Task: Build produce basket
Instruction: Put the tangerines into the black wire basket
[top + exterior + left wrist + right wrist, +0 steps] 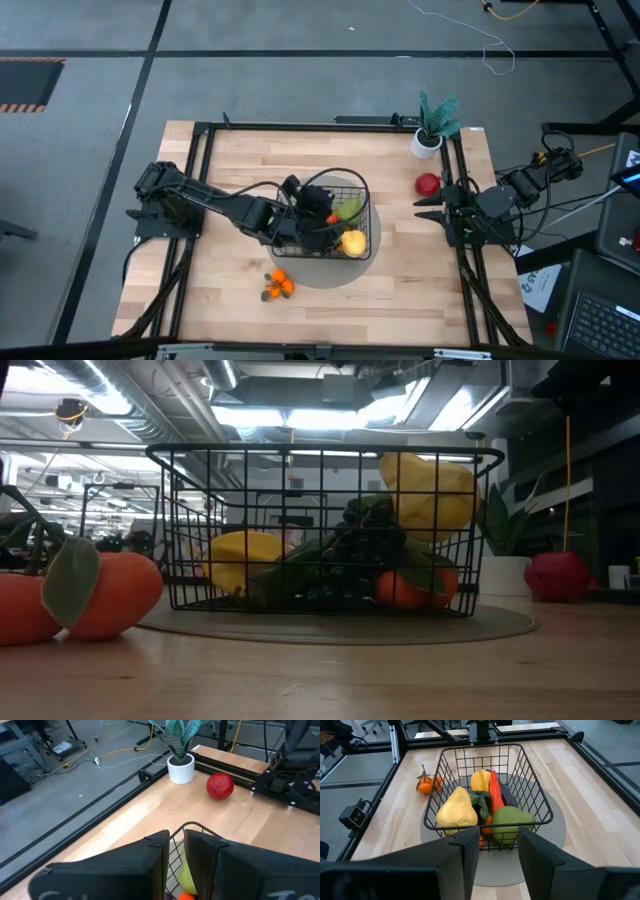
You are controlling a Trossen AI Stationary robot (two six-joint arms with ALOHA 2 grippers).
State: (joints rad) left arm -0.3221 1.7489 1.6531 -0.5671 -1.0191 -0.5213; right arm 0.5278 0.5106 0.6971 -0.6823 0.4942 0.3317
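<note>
The left gripper (322,222) hangs over the basket (362,190), high above the produce, its fingers (152,862) a narrow gap apart with the basket's wire rim showing between them; nothing can be seen held in them. The basket sits on a grey round mat (300,272) near the middle of the table (230,160). Inside it lie a yellow pear-shaped piece (456,810), a second yellow piece (480,779), a carrot (494,790), a green pear (511,821), a dark eggplant (508,796) and dark grapes (350,555). Two small oranges (280,284) with a leaf lie on the bare wood just outside the mat, on the side nearest the table's front edge. The right gripper (424,207) waits at the right edge of the table, jaws parted and empty, pointing toward the basket. A red apple (428,184) lies just beside it, and a potted plant (431,128) stands in the far right corner.
</note>
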